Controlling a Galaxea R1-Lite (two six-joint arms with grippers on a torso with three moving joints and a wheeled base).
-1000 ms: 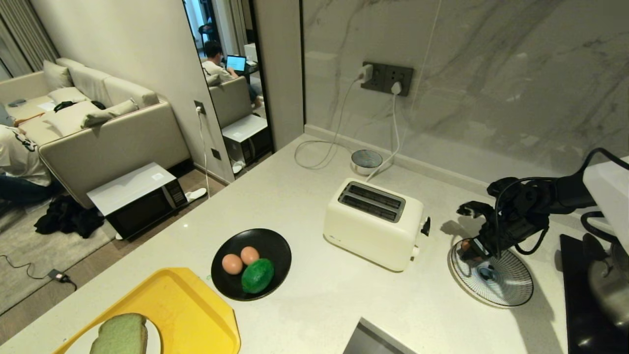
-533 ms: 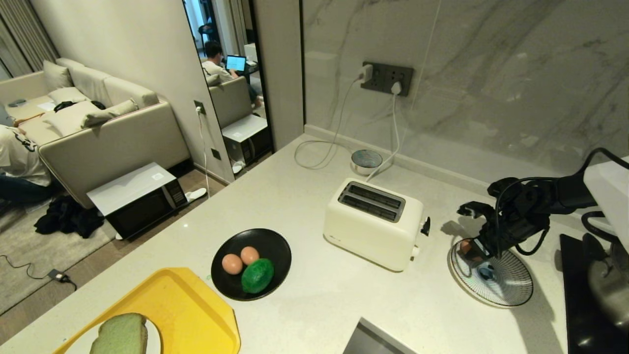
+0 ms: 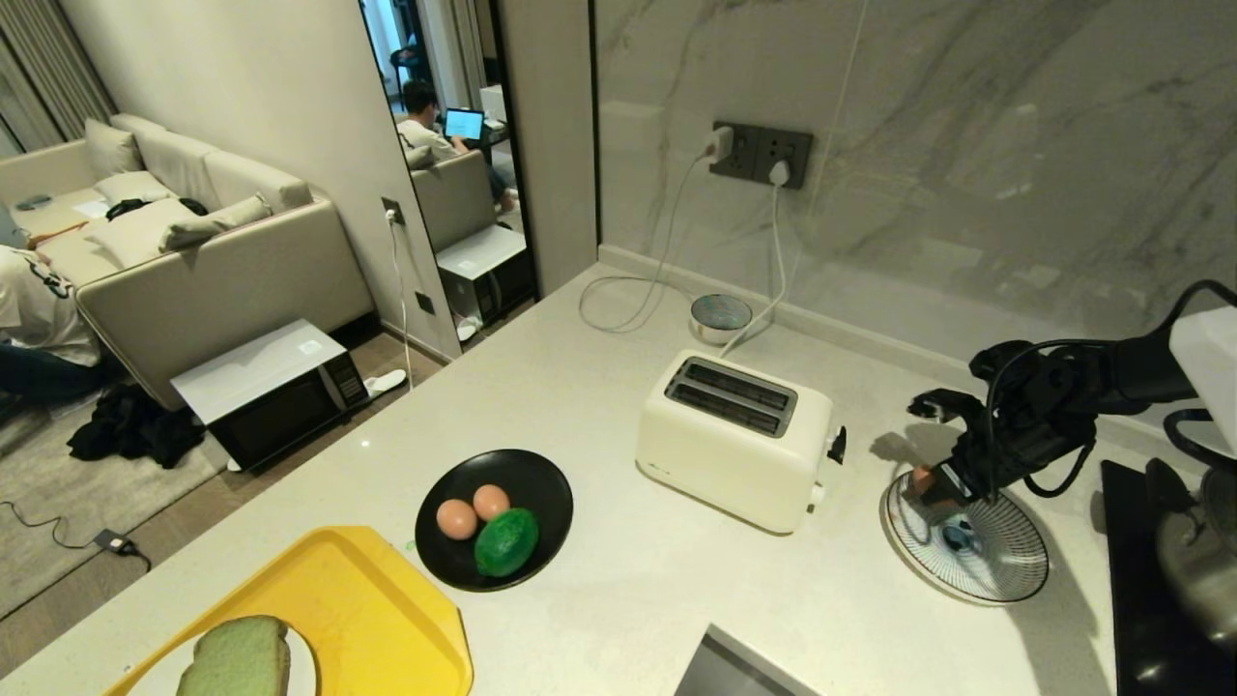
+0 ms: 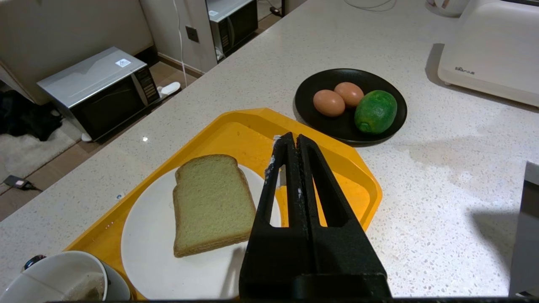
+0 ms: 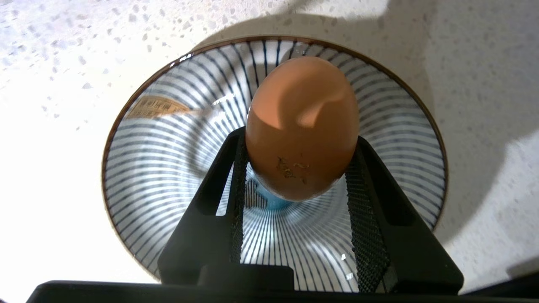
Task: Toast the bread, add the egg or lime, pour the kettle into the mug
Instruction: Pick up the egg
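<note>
My right gripper (image 5: 299, 141) is shut on a pinkish-brown egg (image 5: 301, 126), which is clamped between both pads just above a blue-striped bowl (image 5: 168, 168). The head view shows this gripper (image 3: 930, 483) right of the toaster (image 3: 734, 435), over the bowl's (image 3: 995, 570) far rim. Two more eggs (image 3: 456, 519) and the lime (image 3: 505, 541) lie on a black plate (image 3: 532, 474). The bread (image 4: 210, 202) lies on a white plate on the yellow tray (image 4: 236, 130). My left gripper (image 4: 292, 141) hovers shut and empty beside it. The mug (image 4: 54, 282) shows at the tray's near corner. The kettle is out of view.
Two cables run from the wall socket (image 3: 763, 150) down to the counter behind the toaster, beside a small round bowl (image 3: 720, 314). A dark hob (image 3: 1140, 580) with a grey vessel fills the far right edge. A sink corner (image 3: 734, 667) sits at the front.
My right gripper, with the egg between its jaws, has shifted slightly up and to the right over the bowl. The left arm and everything else stayed still.
</note>
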